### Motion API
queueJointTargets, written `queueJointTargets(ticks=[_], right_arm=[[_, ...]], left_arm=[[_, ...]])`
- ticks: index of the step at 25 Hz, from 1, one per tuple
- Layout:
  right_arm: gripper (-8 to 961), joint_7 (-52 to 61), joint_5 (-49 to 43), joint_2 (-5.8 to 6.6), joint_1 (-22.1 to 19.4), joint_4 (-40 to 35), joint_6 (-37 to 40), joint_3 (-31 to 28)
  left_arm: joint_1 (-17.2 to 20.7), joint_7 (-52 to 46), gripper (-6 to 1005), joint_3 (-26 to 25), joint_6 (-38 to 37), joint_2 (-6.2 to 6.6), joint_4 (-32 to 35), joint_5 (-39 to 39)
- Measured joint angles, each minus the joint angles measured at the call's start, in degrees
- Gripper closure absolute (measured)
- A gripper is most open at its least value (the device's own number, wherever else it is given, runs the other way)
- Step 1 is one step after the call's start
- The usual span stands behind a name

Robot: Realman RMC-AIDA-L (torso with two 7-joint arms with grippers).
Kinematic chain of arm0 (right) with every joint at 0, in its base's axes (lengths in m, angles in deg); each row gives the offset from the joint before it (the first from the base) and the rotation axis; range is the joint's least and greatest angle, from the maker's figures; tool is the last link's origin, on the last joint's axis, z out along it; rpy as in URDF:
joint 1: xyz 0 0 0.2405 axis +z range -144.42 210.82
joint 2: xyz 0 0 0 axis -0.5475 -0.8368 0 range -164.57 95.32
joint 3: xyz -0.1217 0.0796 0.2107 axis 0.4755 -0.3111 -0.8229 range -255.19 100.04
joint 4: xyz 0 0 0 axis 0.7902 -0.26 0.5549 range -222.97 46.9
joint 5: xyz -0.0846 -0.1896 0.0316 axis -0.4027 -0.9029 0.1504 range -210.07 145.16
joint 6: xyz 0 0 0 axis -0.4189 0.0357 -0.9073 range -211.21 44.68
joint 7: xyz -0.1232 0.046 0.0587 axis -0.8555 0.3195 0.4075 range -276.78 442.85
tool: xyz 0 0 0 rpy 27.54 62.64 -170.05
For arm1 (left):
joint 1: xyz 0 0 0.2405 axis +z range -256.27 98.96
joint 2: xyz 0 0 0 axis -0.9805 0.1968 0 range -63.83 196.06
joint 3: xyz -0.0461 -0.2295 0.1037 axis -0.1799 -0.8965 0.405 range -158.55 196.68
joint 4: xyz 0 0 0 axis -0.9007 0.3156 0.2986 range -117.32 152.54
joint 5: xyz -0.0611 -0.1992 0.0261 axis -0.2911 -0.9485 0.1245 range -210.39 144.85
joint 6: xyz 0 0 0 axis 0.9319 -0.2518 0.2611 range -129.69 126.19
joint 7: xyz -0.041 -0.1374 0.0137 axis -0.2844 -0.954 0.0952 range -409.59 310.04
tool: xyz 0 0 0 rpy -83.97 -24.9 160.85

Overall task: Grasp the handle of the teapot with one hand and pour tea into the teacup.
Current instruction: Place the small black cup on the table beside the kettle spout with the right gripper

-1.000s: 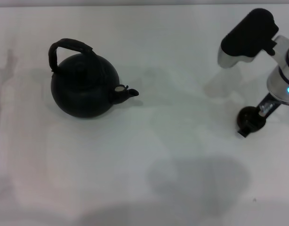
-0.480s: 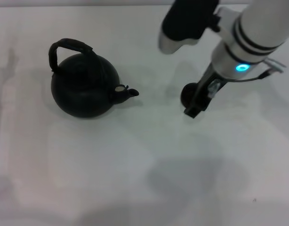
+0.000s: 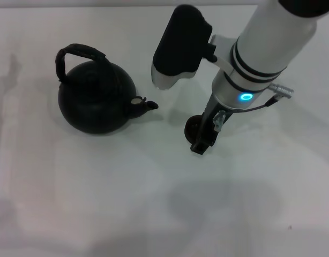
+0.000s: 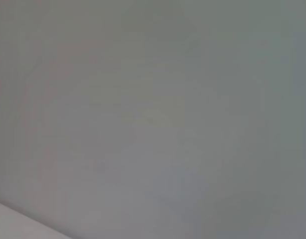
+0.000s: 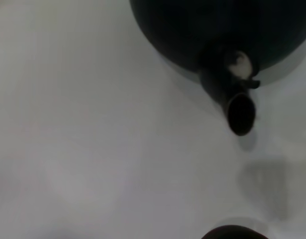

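Note:
The matte black teapot (image 3: 95, 101) stands upright at the left of the white table, its arched handle (image 3: 79, 52) free and its stubby spout (image 3: 144, 106) pointing right. My right gripper (image 3: 200, 137) hangs just right of the spout, shut on the tiny dark teacup (image 3: 192, 127), which sits low near the table. In the right wrist view the teapot's body (image 5: 193, 25) and spout (image 5: 238, 107) lie ahead, and the teacup's rim (image 5: 234, 232) peeks in at the edge. The left gripper is out of view.
The white table (image 3: 100, 187) stretches around the teapot with the arm's shadow on its near part. The left wrist view holds only a plain pale surface (image 4: 153, 119).
My right arm has swept from the table's right edge leftward, carrying the teacup with it to just right of the spout. The teapot has not moved.

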Motion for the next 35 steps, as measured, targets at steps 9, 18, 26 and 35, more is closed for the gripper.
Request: queueJointTargets(ticks=[9, 18, 26, 35], right_arm=[[206, 0.37, 1.33, 0.00, 0.33, 0.78, 0.31, 2.70], [200, 0.60, 1.44, 0.00, 0.44, 2.07, 0.83, 4.49], [194, 1.32, 1.42, 0.00, 0.44, 1.84, 1.08, 5.41], [187, 2.88, 1.81, 0.00, 0.88, 1.60, 1.14, 7.41]], left_arm=[[-0.29, 0.00, 108, 0.00, 0.00, 0.13, -0.11, -0.01], [-0.31, 0.00, 109, 0.00, 0.00, 0.14, -0.14, -0.01], [-0.31, 0.00, 109, 0.00, 0.00, 0.14, -0.14, -0.03], [-0.18, 0.00, 109, 0.00, 0.00, 0.07, 0.28, -1.29]])
